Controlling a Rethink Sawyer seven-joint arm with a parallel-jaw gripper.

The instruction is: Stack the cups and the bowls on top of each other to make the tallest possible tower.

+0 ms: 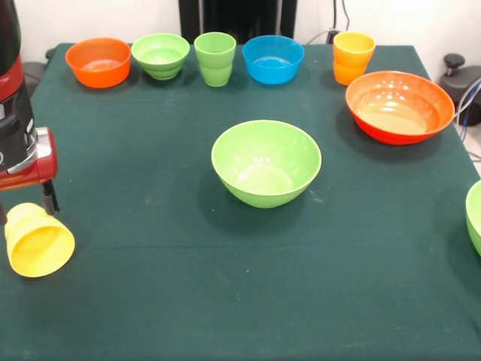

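Note:
My gripper point(26, 212) is at the table's left edge, open around the narrow end of a yellow cup point(37, 244). The cup tilts with its mouth toward the camera. One dark finger point(49, 197) shows beside it; the other is mostly cut off by the frame edge. A large light green bowl point(266, 162) sits upright mid-table. A large orange-red bowl point(400, 105) is at the right. Along the far edge stand a small orange bowl point(98, 62), a small green bowl point(161, 55), a green cup point(215, 58), a blue bowl point(273, 59) and an orange-yellow cup point(353, 57).
Another light green bowl point(475, 214) is cut off by the right edge. The dark green table cloth point(225, 286) ends close beyond the far row of items. Cables and a black stand lie off the table's right side.

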